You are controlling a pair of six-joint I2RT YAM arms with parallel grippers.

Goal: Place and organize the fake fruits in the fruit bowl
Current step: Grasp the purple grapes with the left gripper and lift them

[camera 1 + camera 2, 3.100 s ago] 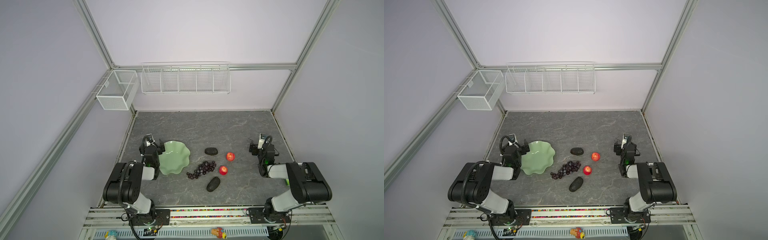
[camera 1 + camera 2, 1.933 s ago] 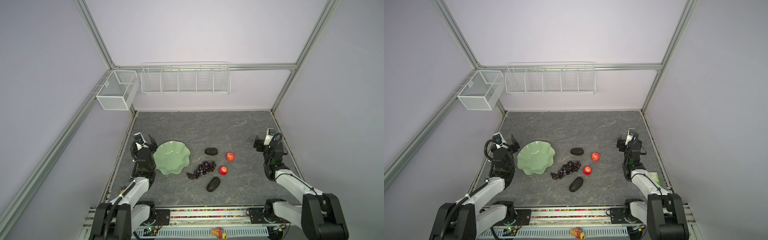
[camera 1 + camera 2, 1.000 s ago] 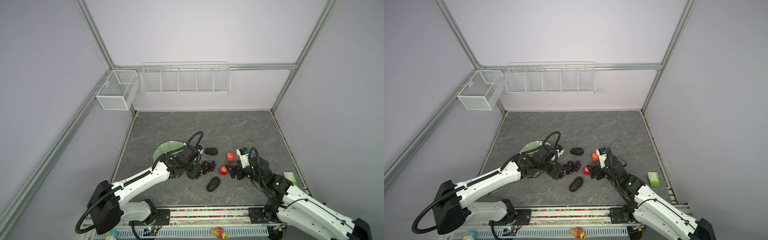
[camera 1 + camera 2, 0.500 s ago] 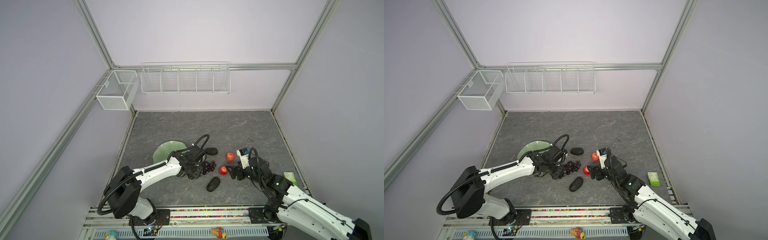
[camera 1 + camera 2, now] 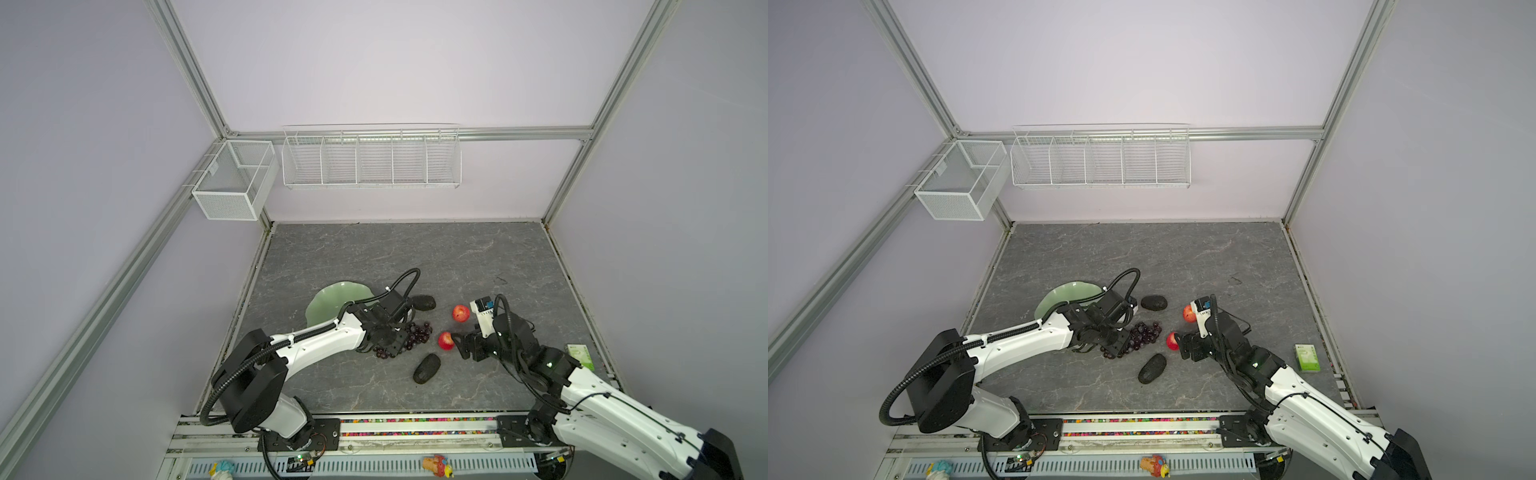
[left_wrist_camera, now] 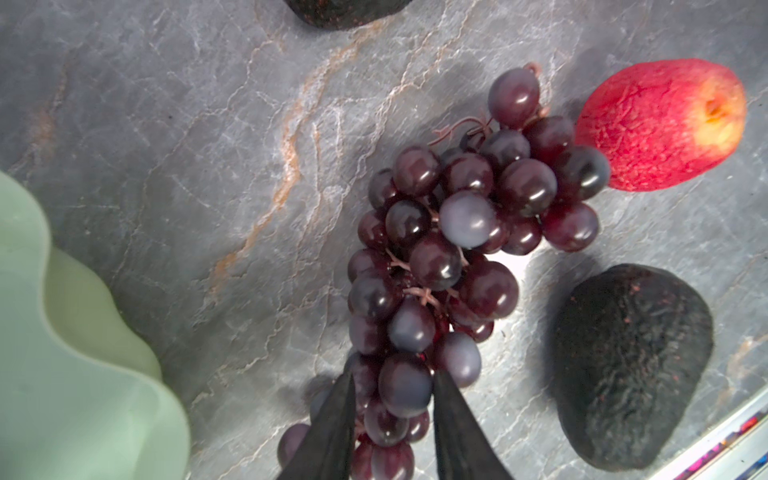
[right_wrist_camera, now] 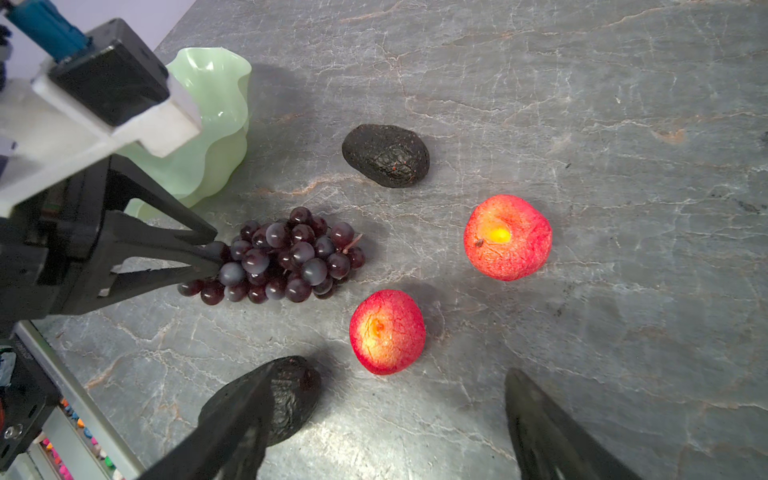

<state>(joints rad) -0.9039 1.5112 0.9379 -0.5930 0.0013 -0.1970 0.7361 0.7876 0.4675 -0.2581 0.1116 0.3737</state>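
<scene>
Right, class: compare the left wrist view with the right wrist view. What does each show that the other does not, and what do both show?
Left wrist only: a close look between the left claw's fingers, the grape bunch's end lying there. Right wrist only: the farther apple, the far avocado whole, the open right claw. Both: left claw, grape bunch, pale green bowl, nearer apple, nearer avocado.
</scene>
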